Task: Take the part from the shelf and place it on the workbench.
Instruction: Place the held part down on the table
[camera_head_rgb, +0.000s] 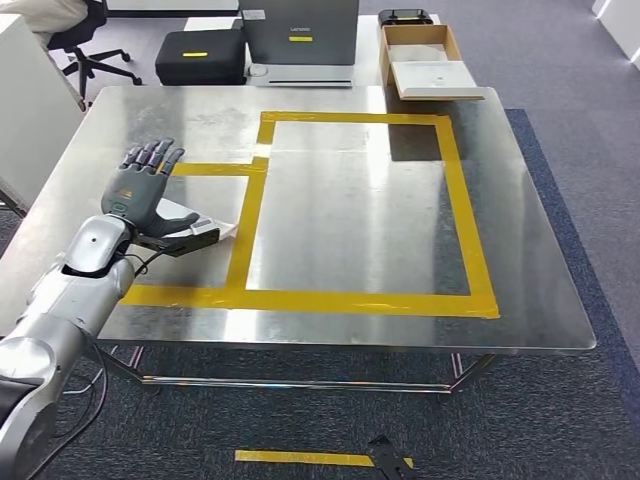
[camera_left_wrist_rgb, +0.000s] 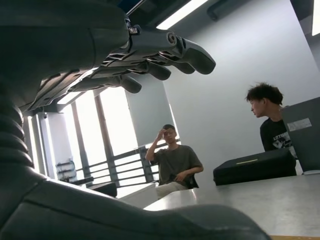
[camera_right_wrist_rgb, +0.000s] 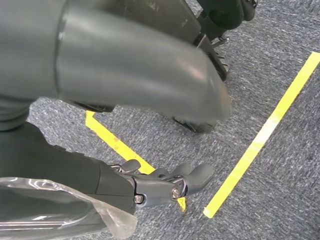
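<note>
Head view: at nine o'clock on the workbench (camera_head_rgb: 340, 200), the left hand (camera_head_rgb: 145, 190) is spread wide above the bagged part (camera_head_rgb: 198, 234), its thumb resting on it. Withdrawing could snag the plastic and drag it over the tape (my guess)

Left wrist view: fingers (camera_left_wrist_rgb: 166, 55) straight.

Right wrist view: right hand (camera_right_wrist_rgb: 166, 185) hangs, fingers loosely apart, holding nothing

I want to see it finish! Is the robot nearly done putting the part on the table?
Nearly. Done: the part, in a plastic bag, lies on the table beside the yellow tape. In hand: nothing; the left robot hand is spread open over it. Left: probably just pulling that hand away.
</note>
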